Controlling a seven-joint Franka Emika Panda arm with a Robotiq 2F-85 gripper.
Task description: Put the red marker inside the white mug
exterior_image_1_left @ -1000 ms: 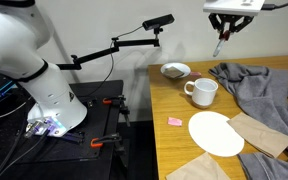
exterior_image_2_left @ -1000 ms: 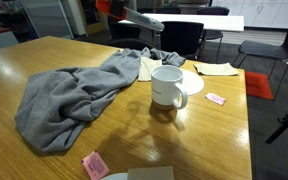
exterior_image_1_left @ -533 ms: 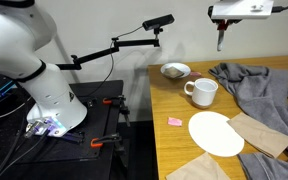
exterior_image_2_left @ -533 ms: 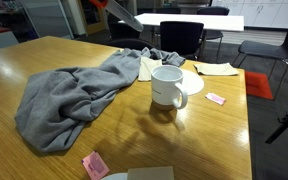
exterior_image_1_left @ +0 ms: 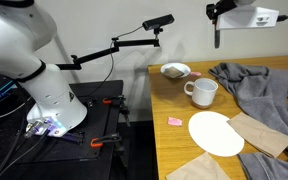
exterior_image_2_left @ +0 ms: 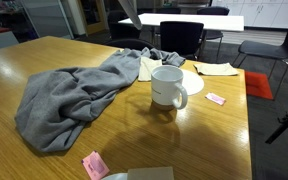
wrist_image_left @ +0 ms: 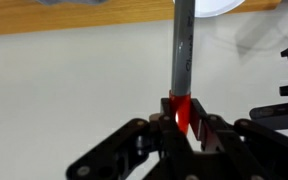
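overhead, the jaws grip the red marker (wrist_image_left: 180, 62) by one end, well above the white mug (exterior_image_1_left: 203, 92).

An exterior view sits off to the side of the light wooden desk (exterior_image_1_left: 169, 140), raised a bit and pulled back, so the big white robot base (exterior_image_1_left: 49, 95) fills its left half. An exterior view down low on the desktop looks along it toward the black office chairs (exterior_image_2_left: 184, 38), way closer in. Both exterior views share the plain white mug (exterior_image_1_left: 202, 92) and the crumpled grey cloth (exterior_image_2_left: 79, 95). The wrist view stares out past the black claw (wrist_image_left: 181, 108), super close, with the thin red marker (wrist_image_left: 181, 50) dead centre and a strip of desk up top.
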